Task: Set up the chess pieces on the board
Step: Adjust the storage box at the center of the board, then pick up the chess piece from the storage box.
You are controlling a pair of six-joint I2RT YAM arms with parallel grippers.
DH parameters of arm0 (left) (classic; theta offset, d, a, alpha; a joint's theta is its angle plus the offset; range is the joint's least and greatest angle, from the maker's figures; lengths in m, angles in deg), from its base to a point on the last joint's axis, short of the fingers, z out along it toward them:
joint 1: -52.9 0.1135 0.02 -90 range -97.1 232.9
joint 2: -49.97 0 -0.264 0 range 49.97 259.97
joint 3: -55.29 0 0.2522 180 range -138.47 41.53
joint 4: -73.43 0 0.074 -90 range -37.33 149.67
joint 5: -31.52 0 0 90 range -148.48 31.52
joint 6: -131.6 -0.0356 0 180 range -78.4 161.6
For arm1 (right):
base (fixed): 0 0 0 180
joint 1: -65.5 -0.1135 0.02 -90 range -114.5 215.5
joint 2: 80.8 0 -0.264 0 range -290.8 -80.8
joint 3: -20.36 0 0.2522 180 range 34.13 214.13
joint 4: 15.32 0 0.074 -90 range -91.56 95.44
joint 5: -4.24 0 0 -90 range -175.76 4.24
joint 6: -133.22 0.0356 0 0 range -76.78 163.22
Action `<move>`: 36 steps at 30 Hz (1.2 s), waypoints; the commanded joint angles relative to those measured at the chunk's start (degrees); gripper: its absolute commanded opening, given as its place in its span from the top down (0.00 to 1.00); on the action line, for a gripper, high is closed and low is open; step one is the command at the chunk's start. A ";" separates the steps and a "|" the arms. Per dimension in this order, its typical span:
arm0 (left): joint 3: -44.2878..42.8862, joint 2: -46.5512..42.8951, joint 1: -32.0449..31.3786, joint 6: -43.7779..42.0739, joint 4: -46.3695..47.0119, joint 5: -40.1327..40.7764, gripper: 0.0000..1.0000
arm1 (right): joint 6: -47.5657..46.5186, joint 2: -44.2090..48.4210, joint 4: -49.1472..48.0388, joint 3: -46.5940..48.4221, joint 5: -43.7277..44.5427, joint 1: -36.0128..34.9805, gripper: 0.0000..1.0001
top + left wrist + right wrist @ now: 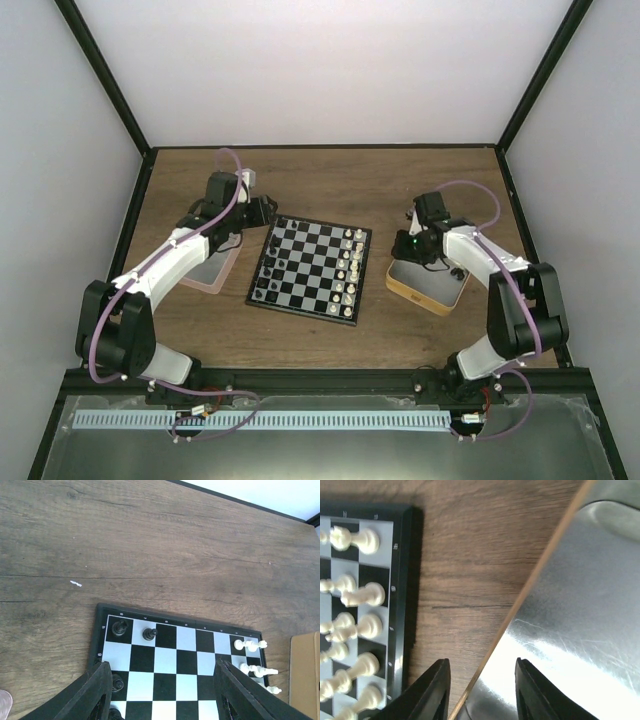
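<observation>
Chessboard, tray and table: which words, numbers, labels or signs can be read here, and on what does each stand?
Small square black-and-pale chessboard, black rim: tiny pale marks, seen in both wrist views, too small and blurred to read.
Tan tray with shiny inside: no text visible.
Wooden table: no text visible.

Left arm (165, 262) and right arm (497, 265) were white-shelled with black joints, purple cables (236, 170) looped along each, green light (413, 243) glowed at one wrist, black jaws.
</observation>
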 commanded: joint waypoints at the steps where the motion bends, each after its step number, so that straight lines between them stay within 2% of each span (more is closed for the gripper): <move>1: 0.45 -0.85 0.37 0.09 1.35 -1.05 0.42 | 2.96 3.78 1.22 2.99 4.88 -0.40 0.59; 3: 0.57 -1.08 0.40 0.08 1.39 -1.01 0.42 | 5.61 5.59 0.27 3.67 8.05 -0.40 0.58; 7: 0.93 -1.72 0.46 -0.02 1.31 -0.57 0.42 | 13.26 9.27 0.55 3.06 19.76 0.00 0.54; 10: 1.09 -1.93 0.48 -0.04 1.39 -0.61 0.42 | 19.30 10.29 1.32 1.29 24.49 2.84 0.53; 16: 1.47 -2.12 0.55 0.07 1.92 -0.72 0.42 | 20.32 7.40 -2.56 -0.98 22.96 7.32 0.53; 28: 2.09 -2.67 0.68 -0.06 2.18 -0.27 0.41 | 19.78 -4.99 -4.96 2.83 23.58 7.94 0.53; 36: 2.14 -2.37 0.73 -0.02 2.43 -0.45 0.41 | 19.74 -7.00 -4.24 1.26 24.16 7.94 0.62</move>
